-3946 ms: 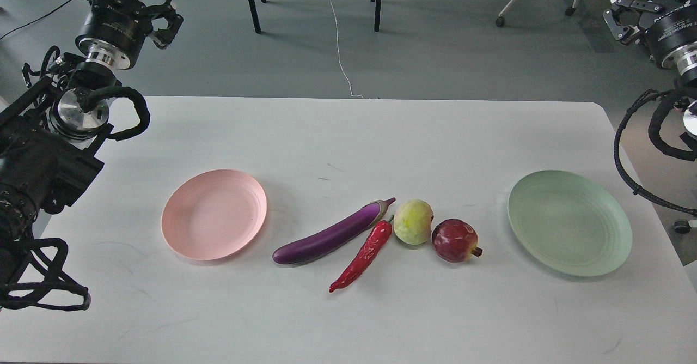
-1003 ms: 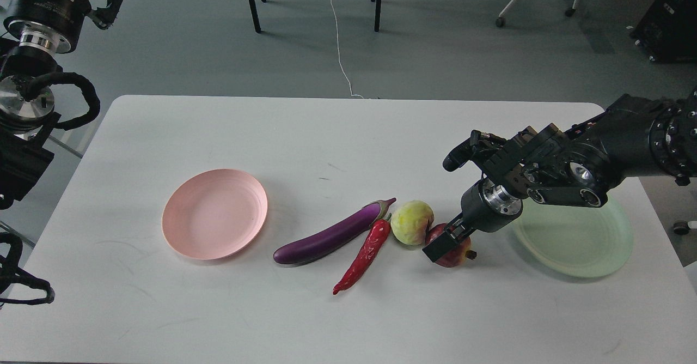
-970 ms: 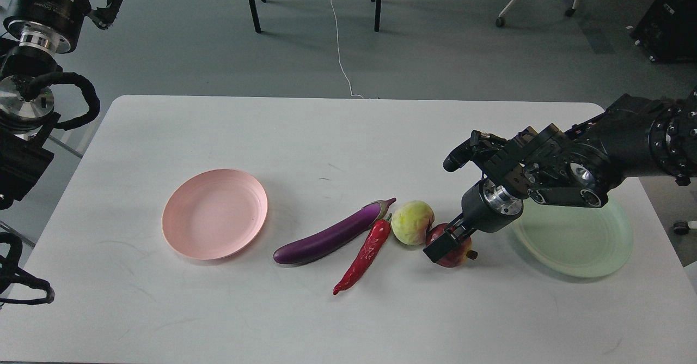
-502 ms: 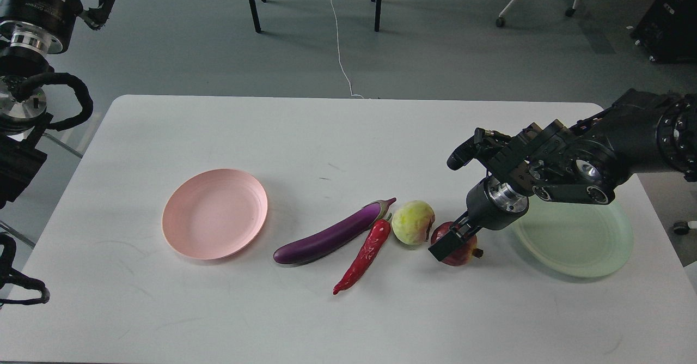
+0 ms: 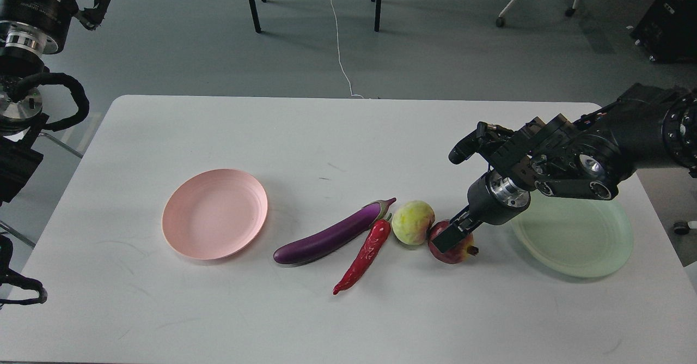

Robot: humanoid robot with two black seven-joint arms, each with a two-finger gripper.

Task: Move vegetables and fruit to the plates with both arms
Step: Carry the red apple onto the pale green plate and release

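My right gripper (image 5: pixel 451 236) reaches down from the right onto the dark red pomegranate-like fruit (image 5: pixel 456 253) and is shut on it; one finger crosses the fruit's front and the other is hidden behind it. The yellow-green peach-like fruit (image 5: pixel 413 222) touches the red fruit's left side. The purple eggplant (image 5: pixel 326 236) and the red chili pepper (image 5: pixel 364 258) lie slanted just left of the peach. The pale pink plate (image 5: pixel 215 214) lies empty at the left. The pale green plate (image 5: pixel 577 244) lies empty at the right, partly under my right wrist. My left gripper (image 5: pixel 92 7) is raised off the table at the top left.
The white table (image 5: pixel 348 135) ends at its far edge along the grey floor. Beyond it stand black chair legs (image 5: pixel 375 1) and a white cable (image 5: pixel 338 42) trails on the floor. A black box (image 5: pixel 667 15) stands at the top right.
My right arm came in from the right and lowered onto the dark red fruit. In the last half second the wrist rose slightly and the fruit shifted a little left. My left arm drew back leftward.
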